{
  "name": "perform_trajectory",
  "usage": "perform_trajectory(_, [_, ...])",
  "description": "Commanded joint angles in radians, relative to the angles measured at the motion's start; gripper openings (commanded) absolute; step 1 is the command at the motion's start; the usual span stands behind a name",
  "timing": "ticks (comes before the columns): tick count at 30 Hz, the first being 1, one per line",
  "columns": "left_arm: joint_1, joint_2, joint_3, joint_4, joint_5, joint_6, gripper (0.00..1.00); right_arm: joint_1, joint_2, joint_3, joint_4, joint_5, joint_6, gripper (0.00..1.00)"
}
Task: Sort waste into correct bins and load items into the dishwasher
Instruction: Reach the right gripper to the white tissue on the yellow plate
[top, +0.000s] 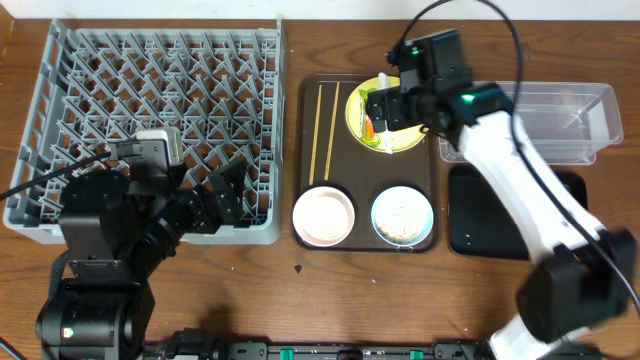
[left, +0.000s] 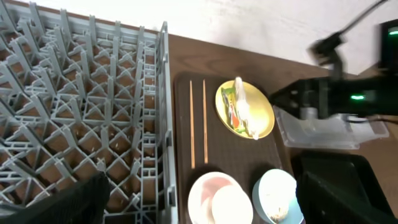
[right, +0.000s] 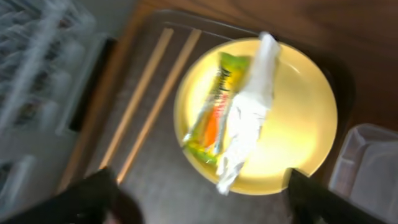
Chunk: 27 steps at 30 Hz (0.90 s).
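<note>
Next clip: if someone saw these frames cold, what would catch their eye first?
The big grey dish rack fills the table's left side, with nothing loaded. At the far end of the dark brown tray, the yellow plate carries a colourful wrapper and a white paper strip. The right gripper hovers just above it, jaws open.

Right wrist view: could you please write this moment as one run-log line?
right gripper: open, above yellow plate | on plate: wrapper packet, paper strip | left gripper: open, over dish rack
</note>
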Motion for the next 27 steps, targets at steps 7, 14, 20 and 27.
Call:
perform_trajectory(7, [0.004, 0.000, 0.026, -0.024, 0.016, -0.002, 0.96, -0.007, 0.285, 0.013, 0.187, 0.166, 0.077, 0.58])
perform_trajectory(14, [0.004, 0.000, 0.026, -0.024, 0.016, -0.002, 0.96, -0.008, 0.395, 0.013, 0.216, 0.225, 0.079, 0.35])
perform_trajectory(20, [0.004, 0.000, 0.026, -0.026, 0.016, -0.002, 0.96, -0.013, 0.378, 0.013, 0.216, 0.234, 0.079, 0.08])
perform_trajectory(27, [0.004, 0.000, 0.026, -0.026, 0.016, -0.002, 0.97, -0.013, 0.332, 0.013, 0.215, 0.230, 0.079, 0.48])
